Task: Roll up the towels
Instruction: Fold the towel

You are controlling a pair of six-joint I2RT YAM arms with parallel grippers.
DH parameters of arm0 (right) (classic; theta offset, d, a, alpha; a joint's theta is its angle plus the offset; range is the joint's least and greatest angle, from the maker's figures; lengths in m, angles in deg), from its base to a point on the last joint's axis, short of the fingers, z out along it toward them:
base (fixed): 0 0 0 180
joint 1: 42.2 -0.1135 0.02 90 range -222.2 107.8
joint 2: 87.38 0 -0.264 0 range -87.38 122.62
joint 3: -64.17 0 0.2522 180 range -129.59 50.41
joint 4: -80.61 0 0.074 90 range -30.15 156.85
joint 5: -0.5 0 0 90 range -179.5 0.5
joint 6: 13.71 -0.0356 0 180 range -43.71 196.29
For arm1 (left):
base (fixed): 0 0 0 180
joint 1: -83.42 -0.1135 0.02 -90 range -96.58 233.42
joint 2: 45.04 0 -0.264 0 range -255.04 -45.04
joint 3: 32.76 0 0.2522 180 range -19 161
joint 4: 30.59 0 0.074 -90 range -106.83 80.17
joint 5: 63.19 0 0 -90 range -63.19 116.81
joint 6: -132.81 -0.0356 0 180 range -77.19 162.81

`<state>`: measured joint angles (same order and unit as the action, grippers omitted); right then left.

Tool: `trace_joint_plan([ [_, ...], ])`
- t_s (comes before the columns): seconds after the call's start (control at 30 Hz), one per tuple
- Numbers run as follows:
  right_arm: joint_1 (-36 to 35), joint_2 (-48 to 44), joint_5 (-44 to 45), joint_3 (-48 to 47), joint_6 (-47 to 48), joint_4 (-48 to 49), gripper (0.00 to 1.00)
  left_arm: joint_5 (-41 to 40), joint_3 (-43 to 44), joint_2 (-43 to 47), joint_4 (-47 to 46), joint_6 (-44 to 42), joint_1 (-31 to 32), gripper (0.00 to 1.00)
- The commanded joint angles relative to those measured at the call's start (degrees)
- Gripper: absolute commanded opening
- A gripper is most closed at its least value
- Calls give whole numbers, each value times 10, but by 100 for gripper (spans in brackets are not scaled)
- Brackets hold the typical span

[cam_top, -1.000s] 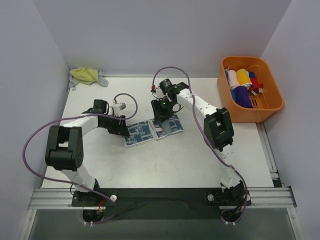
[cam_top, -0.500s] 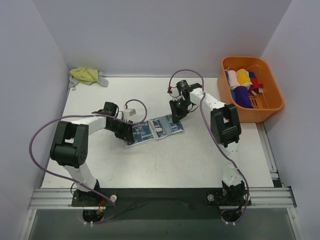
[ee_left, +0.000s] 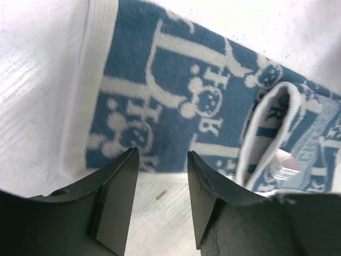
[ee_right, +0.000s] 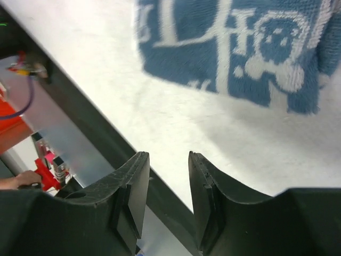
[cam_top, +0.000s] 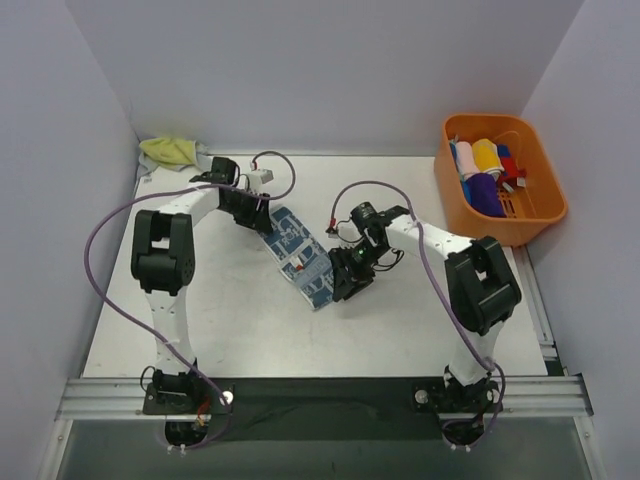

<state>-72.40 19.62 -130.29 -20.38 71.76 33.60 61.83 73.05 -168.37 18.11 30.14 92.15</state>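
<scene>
The left gripper [ee_left: 162, 160] and right gripper [ee_right: 168, 160], both part-open and empty at the towel's [cam_top: 300, 255] ends, should probably pinch one end squarely and roll tight with edges aligned.

One towel [cam_top: 298, 255] central on table [cam_top: 250, 330], other towel [cam_top: 172, 150] far-left corner, basket [cam_top: 505, 230] far-right.

An orange rectangular plastic basket [cam_top: 500, 231] sits at the far right corner of the flat white table [cam_top: 400, 330], beside the pale lavender walls [cam_top: 320, 70]. Inside lie rolled cloths, among them a yellow roll [cam_top: 487, 153] and a purple roll [cam_top: 485, 192]. A silver metal rail [cam_top: 100, 398] runs along the table's near edge.
</scene>
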Motion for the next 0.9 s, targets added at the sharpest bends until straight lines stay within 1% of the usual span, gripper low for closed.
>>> trace_joint_plan([
  [0.0, 35, -74, -68, -15, -5, 0, 36, 17, 18, 33, 43, -2, -2, 52],
  [0.03, 47, -76, -61, -22, -5, 1, 36, 21, 0, 64, 39, 0, -3, 52],
  [0.07, 58, -73, -47, -27, -5, 3, 36, 22, -42, 79, 34, 3, -3, 52],
  [0.13, 79, -62, -11, -37, 0, 8, 36, 25, -94, 121, 8, 7, -1, 52],
  [0.2, 82, -33, -2, -40, 1, 22, 36, 28, -157, 147, -24, 16, 1, 51],
  [0.3, 78, 12, -2, -44, -8, 49, 36, 26, -193, 150, -45, 28, 11, 50],
  [0.4, 73, 43, -7, -48, -15, 71, 36, 28, -193, 133, -57, 36, 17, 49],
  [0.5, 66, 48, -6, -43, -19, 93, 37, 20, -174, 122, -65, 37, 19, 48],
  [0.67, 54, 58, 7, -43, -6, 101, 37, 16, -132, 100, -65, 44, 22, 46],
  [0.73, 51, 65, 10, -43, -3, 100, 36, 12, -128, 97, -65, 48, 23, 46],
  [0.83, 48, 71, 13, -43, 1, 100, 27, 4, -120, 94, -69, 50, 27, 46],
  [0.87, 48, 71, 13, -42, 1, 98, 21, 4, -117, 93, -70, 52, 27, 46],
])
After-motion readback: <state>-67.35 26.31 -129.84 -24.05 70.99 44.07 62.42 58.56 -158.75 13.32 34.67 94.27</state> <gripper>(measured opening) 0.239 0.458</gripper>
